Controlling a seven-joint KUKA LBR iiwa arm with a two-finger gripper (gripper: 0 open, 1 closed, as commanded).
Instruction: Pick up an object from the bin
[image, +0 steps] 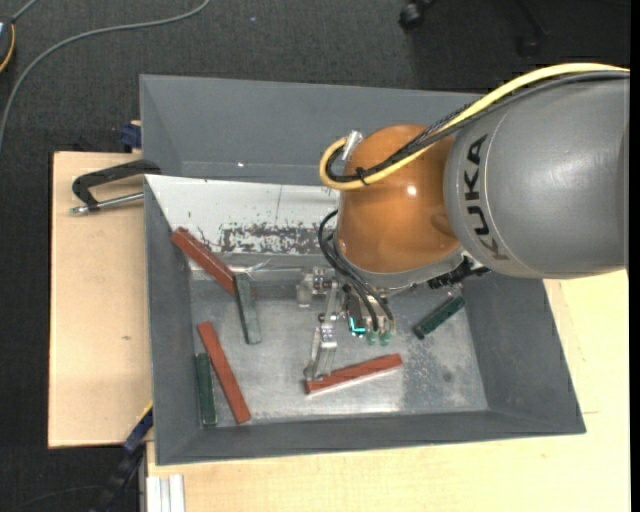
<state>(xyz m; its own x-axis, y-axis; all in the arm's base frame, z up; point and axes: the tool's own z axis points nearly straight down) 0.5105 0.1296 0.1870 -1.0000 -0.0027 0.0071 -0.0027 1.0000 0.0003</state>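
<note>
Hanging low over the grey metal bin (168, 330), my gripper (322, 358) sits right at the left end of a red bar (358, 374). This is a long flat stick lying nearly level on the bin floor, its right end tipped slightly up the view. The gripper's tip is at that left end, touching it or just above it (I cannot tell which). Whether my gripper is spread or pressed together I cannot tell either, since the metal parts there blend into the shiny floor. The red bar has a matt, painted look with paler scuffed edges.

Up and to the right of the red bar, near it but apart, lies a dark green bar (438, 317). It is short and slanted, with its upper end close under my orange wrist cover (395, 210). Left of the red bar, well apart, a grey bar (247, 310) runs almost straight up the view, close in tone to the floor and hard to separate from it. Farther left again, a second red stick (222, 372) lies on a slant with a dark green stick (205, 390) just beside it on its left, the two nearly parallel. Up and left of the red bar, a third red stick (205, 258) lies aslant near the foot of the back wall, by a speckled patch of scratches. The orange cover and the grey arm (550, 170) hide the bin's right rear part.
</note>
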